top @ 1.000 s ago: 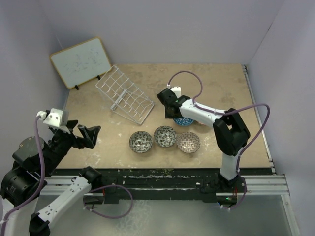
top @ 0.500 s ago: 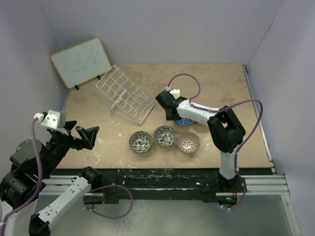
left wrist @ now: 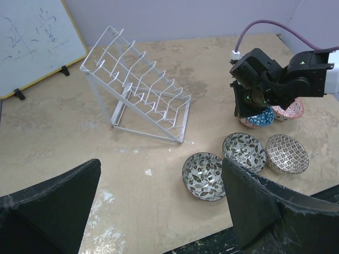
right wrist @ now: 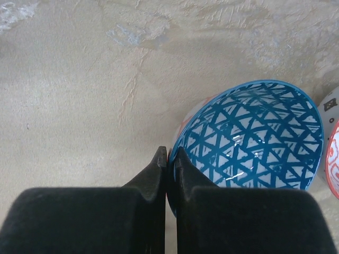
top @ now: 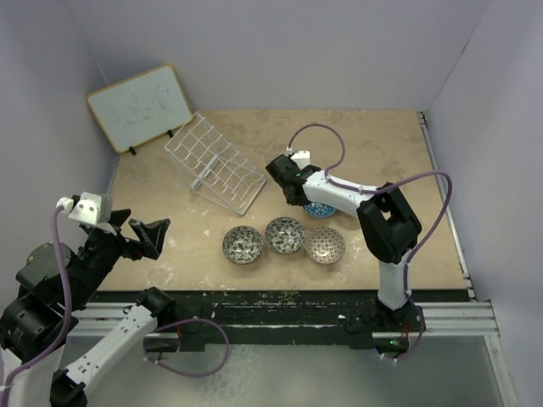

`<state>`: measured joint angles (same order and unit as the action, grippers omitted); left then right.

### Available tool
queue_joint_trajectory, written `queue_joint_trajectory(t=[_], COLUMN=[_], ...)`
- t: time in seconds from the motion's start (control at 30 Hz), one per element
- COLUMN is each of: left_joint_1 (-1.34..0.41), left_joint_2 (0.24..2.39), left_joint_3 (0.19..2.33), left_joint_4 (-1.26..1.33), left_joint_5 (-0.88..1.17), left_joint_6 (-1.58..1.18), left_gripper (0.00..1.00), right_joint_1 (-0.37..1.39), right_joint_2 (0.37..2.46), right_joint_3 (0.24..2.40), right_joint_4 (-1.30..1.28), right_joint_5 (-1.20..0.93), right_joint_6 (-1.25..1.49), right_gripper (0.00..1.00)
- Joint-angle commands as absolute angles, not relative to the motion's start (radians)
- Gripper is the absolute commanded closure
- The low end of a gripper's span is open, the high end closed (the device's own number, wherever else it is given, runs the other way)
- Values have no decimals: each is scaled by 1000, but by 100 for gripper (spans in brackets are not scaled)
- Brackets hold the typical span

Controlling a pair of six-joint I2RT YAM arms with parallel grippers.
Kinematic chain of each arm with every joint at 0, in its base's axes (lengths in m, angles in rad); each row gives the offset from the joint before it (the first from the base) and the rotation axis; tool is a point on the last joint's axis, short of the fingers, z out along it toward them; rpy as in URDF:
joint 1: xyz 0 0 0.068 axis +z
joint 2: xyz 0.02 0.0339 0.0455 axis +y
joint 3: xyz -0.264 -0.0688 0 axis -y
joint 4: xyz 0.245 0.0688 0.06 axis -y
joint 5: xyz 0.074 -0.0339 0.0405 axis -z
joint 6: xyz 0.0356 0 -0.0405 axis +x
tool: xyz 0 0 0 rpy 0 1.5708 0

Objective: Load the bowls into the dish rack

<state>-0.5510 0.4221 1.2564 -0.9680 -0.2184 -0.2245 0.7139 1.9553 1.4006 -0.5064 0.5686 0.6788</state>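
Dish rack [top: 216, 165]: white wire, stands tilted at far-left of table [top: 382, 153]. My L gripper [left wrist: 161, 164]: fingers spread wide, holding nothing, raised over near-left table area, well apart from rack. My R gripper [right wrist: 167, 157]: fingers pressed nearly together, pinching rim of blue bowl [right wrist: 254, 137], one finger inside rim, one outside. Blue bowl is right of rack, near it. Red-patterned bowl [left wrist: 290, 110] is just beside blue bowl. Row of three bowls [top: 285, 235] sits nearer my bases.
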Motion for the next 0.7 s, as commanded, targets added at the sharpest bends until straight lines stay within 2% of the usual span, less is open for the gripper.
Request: queue_joint_trajectory(t=[0.0, 0.13, 0.3, 0.5, 0.67], left_joint_1=[-554, -554, -554, -554, -554], left_joint_2=[417, 421, 425, 431, 432], left_joint_3=[1257, 1262, 1267, 1283, 1295], left_joint_4=[-944, -940, -939, -936, -936], left_joint_5=[-236, -242, -242, -248, -253], left_joint_6=[-219, -219, -218, -210, -203], left_gripper=[1, 1, 1, 1, 1], right_joint_1=[735, 748, 748, 748, 748], right_joint_2=[1883, 1791, 1628, 1423, 1390], right_joint_3=[1442, 1456, 1366, 1088, 960], right_joint_4=[-497, -432, -217, 316, 635], right_joint_5=[577, 537, 428, 184, 21], right_joint_6=[696, 678, 671, 715, 783], right_gripper=[100, 100, 100, 100, 100])
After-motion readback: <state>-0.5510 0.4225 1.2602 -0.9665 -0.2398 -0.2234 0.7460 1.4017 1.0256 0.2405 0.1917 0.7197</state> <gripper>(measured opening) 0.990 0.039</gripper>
